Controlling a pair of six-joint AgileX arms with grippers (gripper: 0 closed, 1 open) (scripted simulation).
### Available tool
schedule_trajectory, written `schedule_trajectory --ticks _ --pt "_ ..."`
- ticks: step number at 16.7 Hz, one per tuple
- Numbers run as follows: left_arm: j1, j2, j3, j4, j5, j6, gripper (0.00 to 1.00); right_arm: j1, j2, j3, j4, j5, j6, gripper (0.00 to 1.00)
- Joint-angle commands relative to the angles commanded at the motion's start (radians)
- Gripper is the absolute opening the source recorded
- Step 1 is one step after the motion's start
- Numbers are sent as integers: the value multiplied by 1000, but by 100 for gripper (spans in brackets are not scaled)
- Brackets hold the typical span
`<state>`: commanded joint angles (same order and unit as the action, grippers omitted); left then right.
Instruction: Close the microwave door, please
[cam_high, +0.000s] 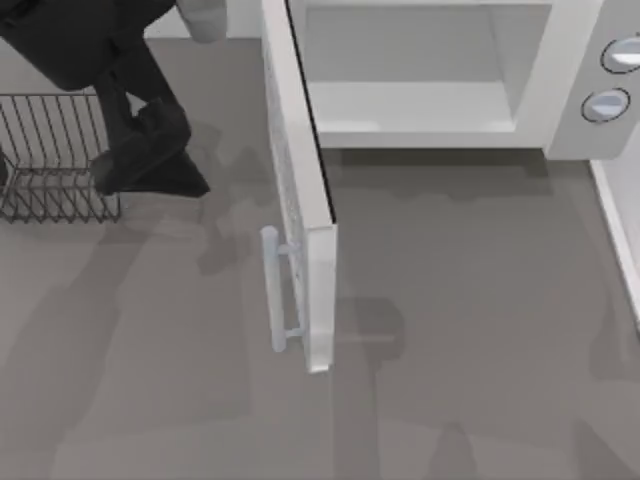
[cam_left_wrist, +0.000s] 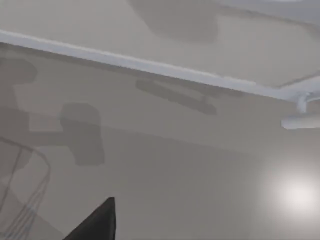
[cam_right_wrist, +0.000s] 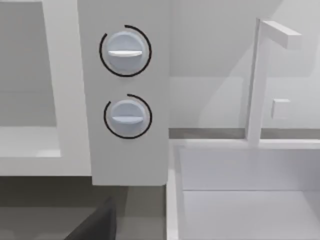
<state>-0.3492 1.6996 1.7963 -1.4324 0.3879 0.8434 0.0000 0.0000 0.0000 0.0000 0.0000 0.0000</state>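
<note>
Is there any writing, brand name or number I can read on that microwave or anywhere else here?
None: no words, numbers or brand marks can be read anywhere.
The two round knobs on the microwave's control panel carry only a dark arc around each, with no figures.
The microwave door, its handle and the wire rack are bare of text.

Left arm (cam_high: 120, 90) is running off the top edge in the top view, hiding part of the wire rack (cam_high: 50, 160), itself cut at the left edge; microwave (cam_high: 420, 70) top is getting cropped & one knob (cam_high: 622, 55) is clipped at right
</note>
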Motion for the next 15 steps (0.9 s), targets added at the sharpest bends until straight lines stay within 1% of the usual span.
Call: schedule_trajectory --ticks 3,6,12,15 --pt "-29 84 167 -48 40 77 100 0 0 0 0 0 0 100" --pt "-42 119 240 -62 59 114 100 0 0 0 0 0 0 100" --pt "-39 116 237 -58 58 113 100 0 0 0 0 0 0 100" --pt "-64 114 170 12 54 94 100 0 0 0 0 0 0 100"
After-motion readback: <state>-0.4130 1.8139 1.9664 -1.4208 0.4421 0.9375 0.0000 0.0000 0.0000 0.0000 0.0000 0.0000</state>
